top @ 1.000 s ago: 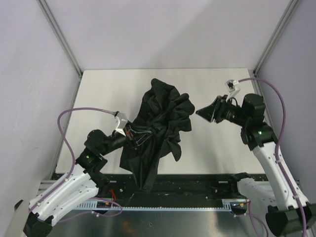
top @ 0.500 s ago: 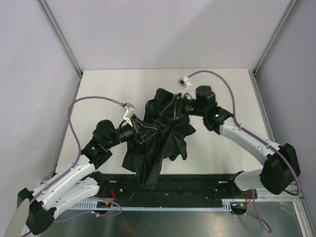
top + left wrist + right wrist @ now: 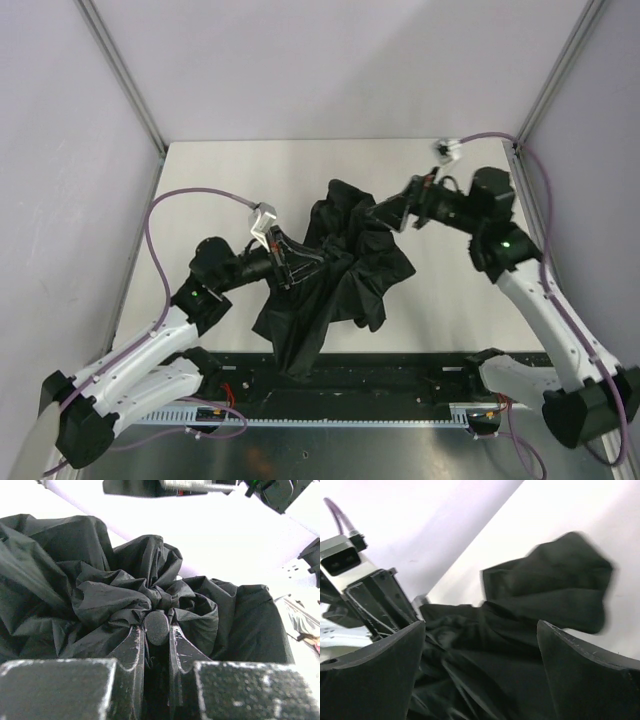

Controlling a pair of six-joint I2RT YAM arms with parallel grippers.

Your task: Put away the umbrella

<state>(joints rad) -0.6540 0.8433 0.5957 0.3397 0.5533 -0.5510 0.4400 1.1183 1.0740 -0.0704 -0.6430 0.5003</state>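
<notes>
right claw (image 3: 389, 215) retreated, agape; left claw (image 3: 157, 631) pinches the umbrella (image 3: 340, 282), lying near-to-far.

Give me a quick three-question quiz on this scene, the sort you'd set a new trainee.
1. True or false: the umbrella is folded tight and strapped shut.
2. Fill in the blank: the right gripper hangs ___ above the fabric.
3. What is clamped on the black knob in the middle of the bunched fabric? A) left gripper B) right gripper C) nothing

Key: 1 false, it lies loose and crumpled; 2 open; 3 A.
</notes>
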